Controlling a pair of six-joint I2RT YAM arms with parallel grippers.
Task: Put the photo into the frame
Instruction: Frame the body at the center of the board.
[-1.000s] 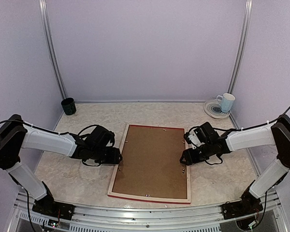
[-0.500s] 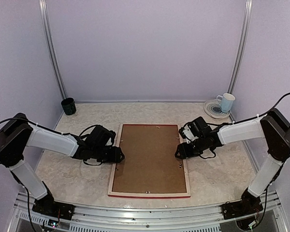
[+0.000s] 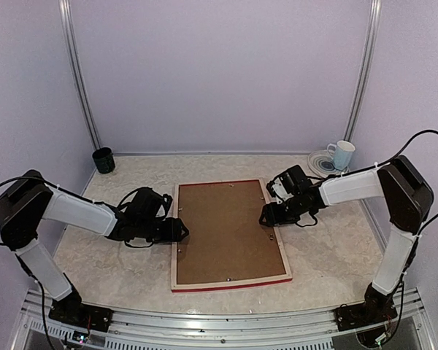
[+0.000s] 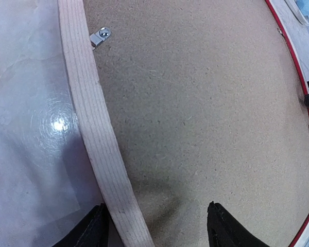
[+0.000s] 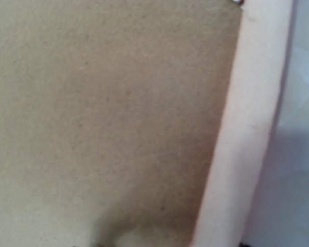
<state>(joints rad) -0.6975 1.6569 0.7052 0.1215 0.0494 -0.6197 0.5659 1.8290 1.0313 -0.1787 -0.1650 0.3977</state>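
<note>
Top view only gives the layout. Red-edged, pale-wood rectangular picture frame lies flat, back up, mid-table on pale marbled table, w/ brown fibreboard backing board filling it. Dark green cup sits well left-rear of frame. White mug on striped saucer sits right-rear.

Left arm stretches low, near level, to frame's left rail. Right arm does likewise at right rail, nearer frame's far end.

Left wrist view adds detail: left fingers spread wide, straddling left rail, one over table, one over board, no clamp. Small metal tab at rail's inner edge. Board is matte & speckled, rail is grained, table is glossy.

Right wrist view is close & blurred, showing only board + right rail. Right fingers are at that rail; how far apart, can't tell.
</note>
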